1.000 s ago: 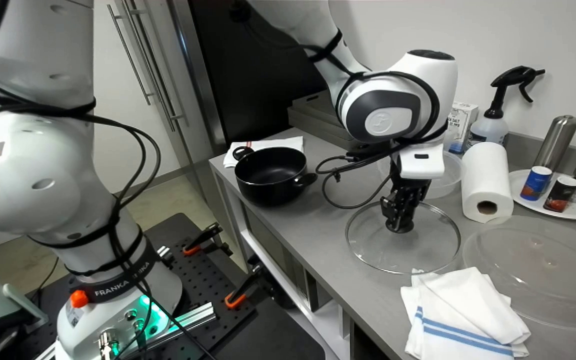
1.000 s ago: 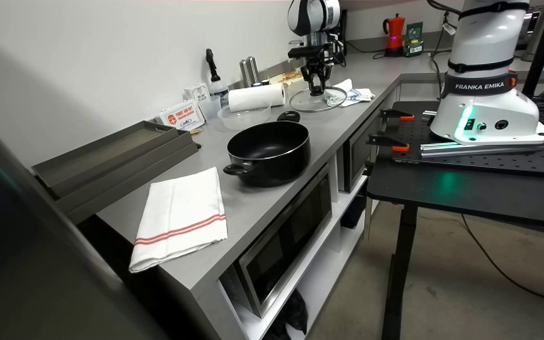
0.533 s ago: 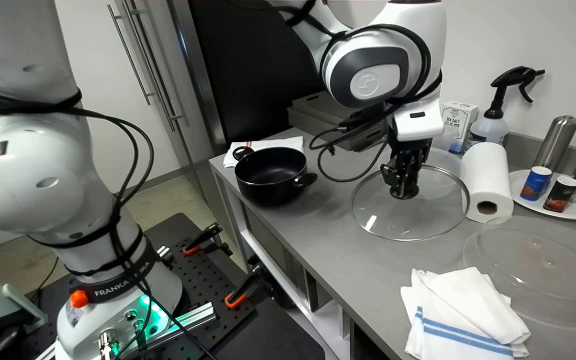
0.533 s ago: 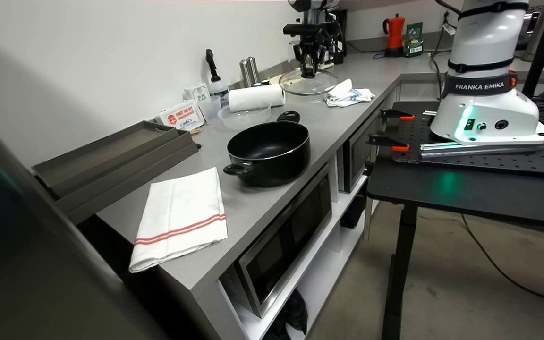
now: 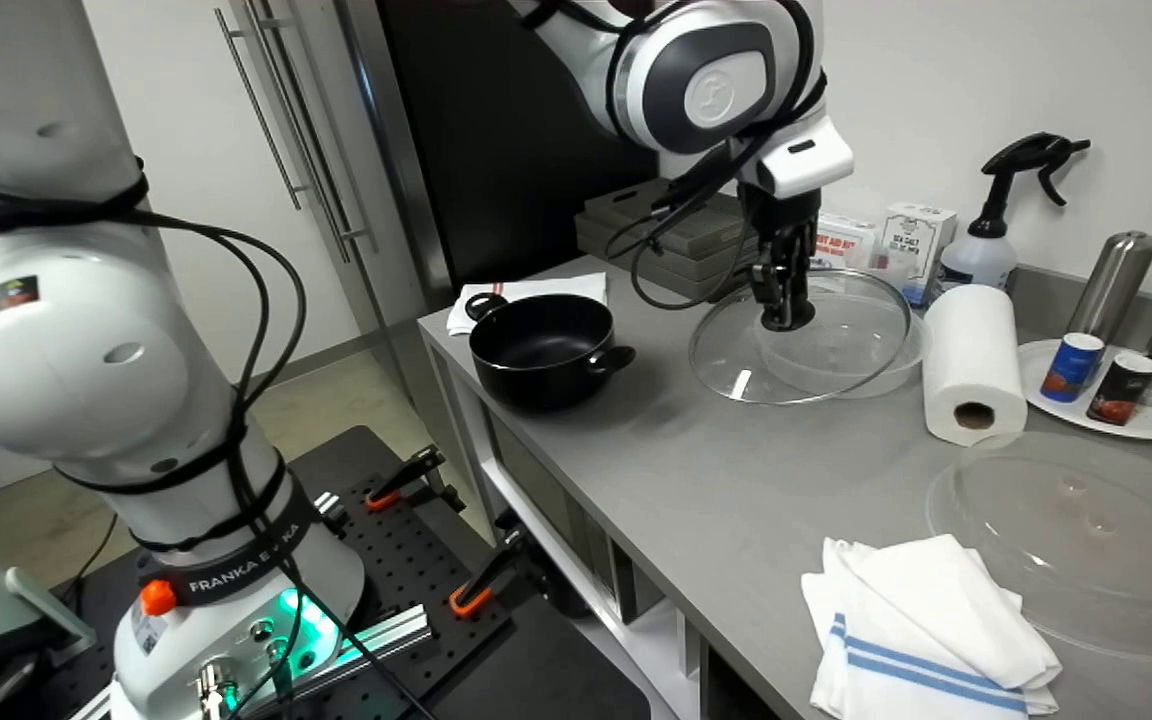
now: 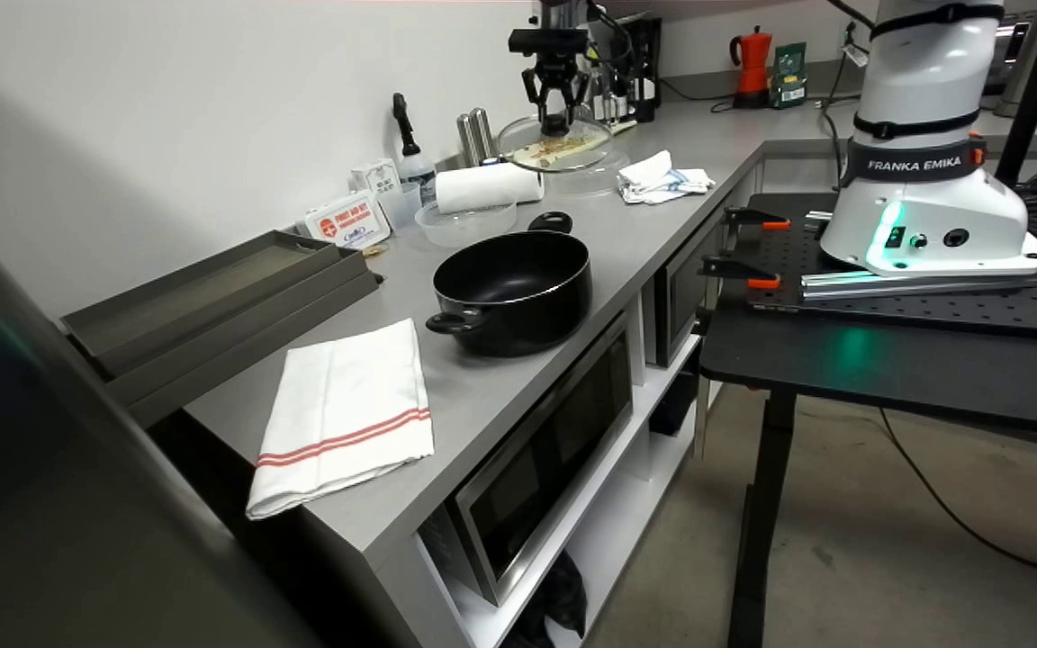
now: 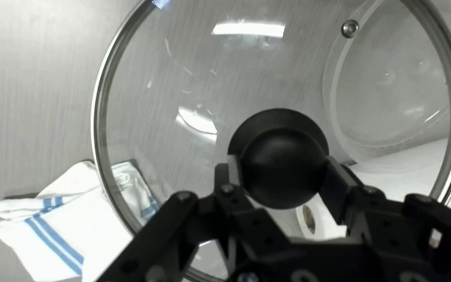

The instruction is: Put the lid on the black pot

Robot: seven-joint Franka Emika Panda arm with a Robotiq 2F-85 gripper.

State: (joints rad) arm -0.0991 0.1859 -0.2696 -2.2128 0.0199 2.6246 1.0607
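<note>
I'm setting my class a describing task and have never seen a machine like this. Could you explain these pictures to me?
The machine is one white robot arm. The two exterior views look in from outside it; the wrist view is taken from the arm itself, looking down past its black jaws. The jaws are closed on the black knob of a clear glass lid, which hangs over the grey counter. The lid is not yet on the black pot, which stands open. Also on the counter are a blue-striped towel, a red-striped towel and a paper towel roll.
</note>
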